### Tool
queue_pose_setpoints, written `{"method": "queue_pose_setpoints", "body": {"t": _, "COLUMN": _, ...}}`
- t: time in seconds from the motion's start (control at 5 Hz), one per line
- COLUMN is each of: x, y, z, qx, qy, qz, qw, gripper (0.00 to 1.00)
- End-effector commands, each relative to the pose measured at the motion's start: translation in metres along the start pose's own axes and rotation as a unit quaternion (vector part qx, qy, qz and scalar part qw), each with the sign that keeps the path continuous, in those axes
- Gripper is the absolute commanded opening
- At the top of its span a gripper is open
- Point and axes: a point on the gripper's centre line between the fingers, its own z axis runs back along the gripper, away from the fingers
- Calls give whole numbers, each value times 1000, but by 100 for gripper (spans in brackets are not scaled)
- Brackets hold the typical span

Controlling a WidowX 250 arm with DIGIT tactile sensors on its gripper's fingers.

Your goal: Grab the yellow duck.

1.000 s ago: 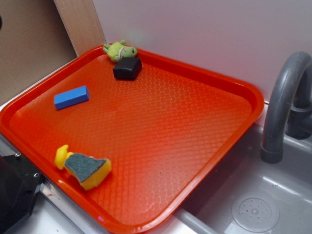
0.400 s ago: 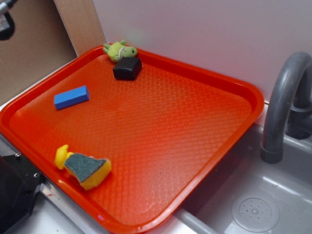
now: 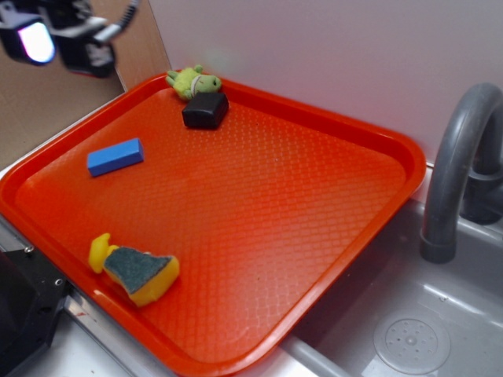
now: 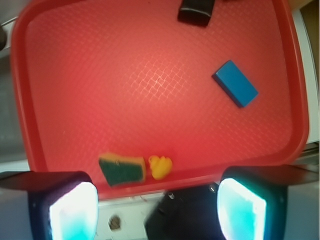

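Lying on the red tray (image 3: 330, 126), the yellow duck (image 4: 160, 166) is touched by the sponge (image 4: 122, 169); the fingers (image 4: 67, 212) are held apart above.

the light is bright and even in both views. the red tray (image 3: 330, 149) shines softly, with a pale glare patch in the wrist view. shadows are small and soft. the end effector (image 4: 155, 210) fingertips (image 4: 72, 210) look blurry and glow white-blue. the wrist view is a bit fuzzy all over.
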Motion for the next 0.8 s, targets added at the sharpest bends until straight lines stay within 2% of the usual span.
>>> {"method": "queue_pose_setpoints", "body": {"t": 0.0, "x": 0, "y": -14, "z": -57, "qx": 35, "qy": 83, "qz": 27, "qw": 996, "gripper": 100}}
{"method": "queue_pose_setpoints", "body": {"t": 0.2, "x": -11, "y": -17, "z": -81, "qx": 54, "qy": 122, "qz": 30, "qw": 991, "gripper": 100}}
{"method": "queue_pose_setpoints", "body": {"t": 0.4, "x": -21, "y": -5, "z": -119, "qx": 89, "qy": 177, "qz": 54, "qw": 979, "gripper": 100}}
{"method": "queue_pose_setpoints", "body": {"t": 0.6, "x": -22, "y": 10, "z": -143, "qx": 116, "qy": 200, "qz": 74, "qw": 970, "gripper": 100}}
